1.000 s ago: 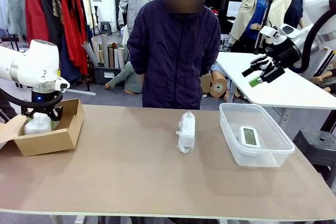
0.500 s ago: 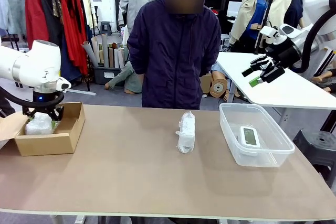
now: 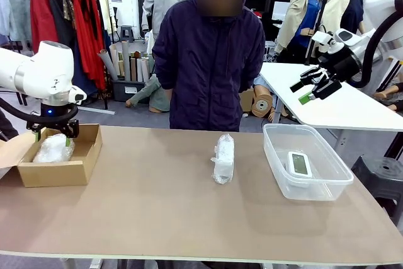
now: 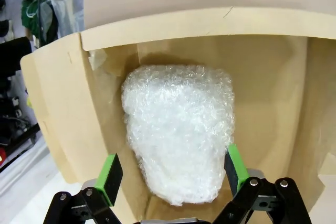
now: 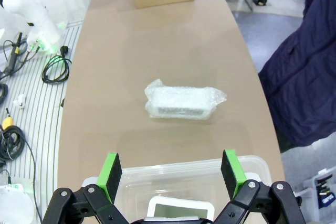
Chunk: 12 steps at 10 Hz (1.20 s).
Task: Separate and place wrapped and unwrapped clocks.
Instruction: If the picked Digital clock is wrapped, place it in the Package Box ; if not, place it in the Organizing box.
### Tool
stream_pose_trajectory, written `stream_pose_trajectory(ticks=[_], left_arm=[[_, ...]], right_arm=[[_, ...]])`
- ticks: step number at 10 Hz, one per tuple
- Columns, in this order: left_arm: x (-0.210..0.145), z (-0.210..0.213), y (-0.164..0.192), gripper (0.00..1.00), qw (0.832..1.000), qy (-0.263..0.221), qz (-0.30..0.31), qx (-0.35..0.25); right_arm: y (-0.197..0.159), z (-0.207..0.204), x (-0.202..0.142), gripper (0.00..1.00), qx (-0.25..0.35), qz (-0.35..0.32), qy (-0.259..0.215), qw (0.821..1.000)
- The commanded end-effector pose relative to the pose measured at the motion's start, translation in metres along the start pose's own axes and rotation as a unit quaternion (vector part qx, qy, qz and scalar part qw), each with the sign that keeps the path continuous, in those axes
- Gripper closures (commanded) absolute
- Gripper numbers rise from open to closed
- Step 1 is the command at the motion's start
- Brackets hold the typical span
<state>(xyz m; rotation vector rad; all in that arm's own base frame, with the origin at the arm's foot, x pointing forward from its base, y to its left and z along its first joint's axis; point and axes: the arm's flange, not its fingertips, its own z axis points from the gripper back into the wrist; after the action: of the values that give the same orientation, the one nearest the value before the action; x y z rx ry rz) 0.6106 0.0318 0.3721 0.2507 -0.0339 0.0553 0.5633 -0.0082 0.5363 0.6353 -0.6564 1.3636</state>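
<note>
Table (image 3: 157,209): box (image 3: 55,172), wrapped bundle (image 3: 223,157), tub (image 3: 281,176)

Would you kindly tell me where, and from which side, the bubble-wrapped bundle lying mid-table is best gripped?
Probably from straight above, across the narrow middle of the whitish bubble-wrapped bundle. It lies flat on the brown table, long axis pointing toward the person, so its long sides are free; the wrap at the ends looks loose and crumpled.

Bundle (image 3: 53,148) in box (image 3: 55,172); second bundle (image 3: 223,157) centre; clock (image 3: 298,162), seemingly, in tub (image 3: 313,191).
</note>
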Motion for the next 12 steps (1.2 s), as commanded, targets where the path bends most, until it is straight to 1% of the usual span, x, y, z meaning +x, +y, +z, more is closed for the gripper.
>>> stream_pose_trajectory(ticks=[1, 3, 5, 6, 7, 8, 12], left_arm=[[-0.007, 0.014, -0.001, 0.0, 1.0, -0.019, 0.001, 0.009], [-0.013, 0.034, -0.003, 0.0, 0.999, -0.031, -0.012, -0.006], [-0.017, 0.048, -0.002, 0.0, 0.999, -0.03, -0.018, -0.036], [-0.017, 0.052, 0.0, 0.0, 0.998, -0.029, -0.01, -0.046], [-0.017, 0.054, -0.002, 0.0, 0.998, -0.029, -0.002, -0.048], [-0.009, 0.053, -0.006, 0.0, 0.999, -0.035, -0.009, -0.027], [-0.009, 0.053, -0.006, 0.0, 0.999, -0.035, -0.009, -0.027]], right_arm=[[0.004, -0.001, -0.002, 0.0, -0.005, 0.011, 0.009, 1.0], [0.004, -0.001, -0.002, 0.0, -0.005, 0.011, 0.009, 1.0], [0.004, -0.001, -0.002, 0.0, -0.005, 0.011, 0.009, 1.0], [0.004, -0.001, -0.002, 0.0, -0.005, 0.011, 0.009, 1.0], [0.004, -0.001, -0.002, 0.0, -0.005, 0.011, 0.009, 1.0], [0.004, -0.001, -0.002, 0.0, -0.005, 0.011, 0.009, 1.0], [0.004, -0.001, -0.002, 0.0, -0.005, 0.011, 0.009, 1.0]])
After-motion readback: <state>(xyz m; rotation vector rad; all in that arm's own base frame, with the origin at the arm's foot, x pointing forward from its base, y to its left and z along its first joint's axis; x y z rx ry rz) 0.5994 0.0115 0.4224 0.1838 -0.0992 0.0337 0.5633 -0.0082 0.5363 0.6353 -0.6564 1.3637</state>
